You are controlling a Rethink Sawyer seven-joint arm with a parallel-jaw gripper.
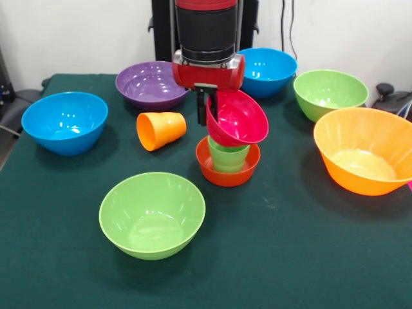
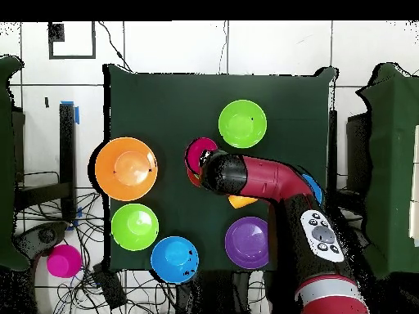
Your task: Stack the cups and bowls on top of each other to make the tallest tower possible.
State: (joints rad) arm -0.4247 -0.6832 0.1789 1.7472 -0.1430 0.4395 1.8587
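While the gripper [image 1: 207, 109] holds the magenta bowl [image 1: 239, 118] tilted, its fingers clamped on the rim, the green cup [image 1: 228, 156] stands in the orange-red bowl [image 1: 227, 170] directly beneath, mid-table. An orange cup [image 1: 160, 129] lies on its side nearby, beside the purple bowl [image 1: 150, 84].

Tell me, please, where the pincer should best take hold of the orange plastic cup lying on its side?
Probably by the rim of the orange tapered plastic cup, coming from above: it lies tipped over, mouth away from the magenta bowl, so one finger can slip inside the opening, one outside.
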